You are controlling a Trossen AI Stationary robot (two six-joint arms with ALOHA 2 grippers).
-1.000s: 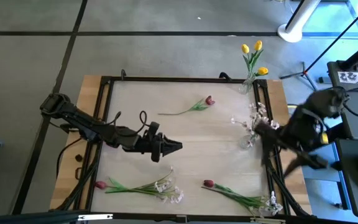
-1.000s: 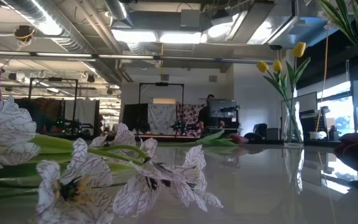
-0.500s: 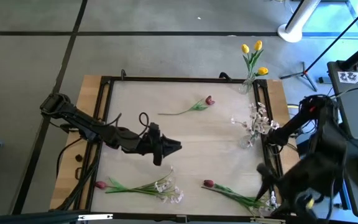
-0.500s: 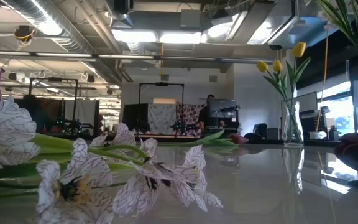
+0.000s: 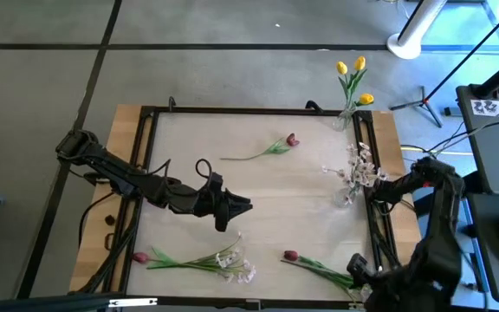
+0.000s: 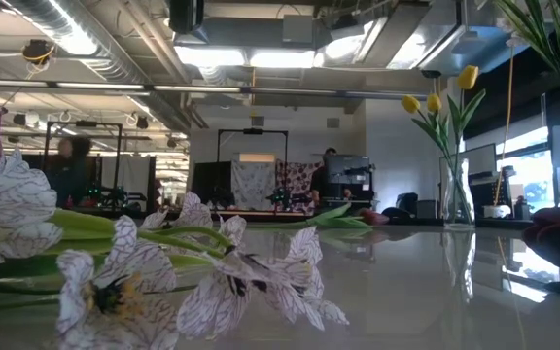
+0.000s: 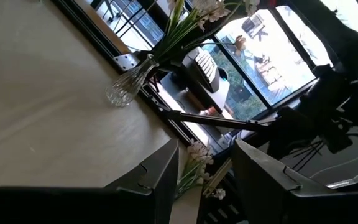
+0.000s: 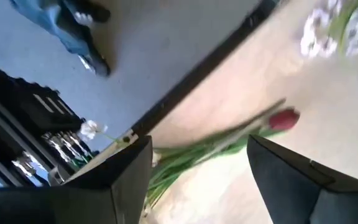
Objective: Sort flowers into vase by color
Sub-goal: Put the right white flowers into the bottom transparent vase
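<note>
Above the near right corner of the worktop [image 5: 258, 186], the right gripper [image 5: 364, 276] hangs with its fingers spread wide and holding nothing, poised over a dark red tulip [image 5: 291, 256] whose leafy stem runs toward that corner; its wrist view frames that stem between the two fingers, which suggests the stem is the next pick. Near the worktop's middle the left gripper [image 5: 243, 206] waits, fingers apart and empty, pointing toward the right side.

Sorting looks partly done. Yellow tulips [image 5: 353, 74] stand together in a clear vase [image 5: 346, 115] at the far right corner, and a spray of white blossoms [image 5: 359, 166] fills a second glass vase [image 5: 344, 196] along the right edge, each colour kept to its own vessel. Left lying flat are a second dark red tulip [image 5: 292, 139] toward the far side, a third [image 5: 139, 257] at the near left, and loose white blossoms [image 5: 235, 261] beside its stem. Whether the red ones have a vase of their own cannot be told. In the room beyond, a person [image 6: 69, 165] stands well back.
</note>
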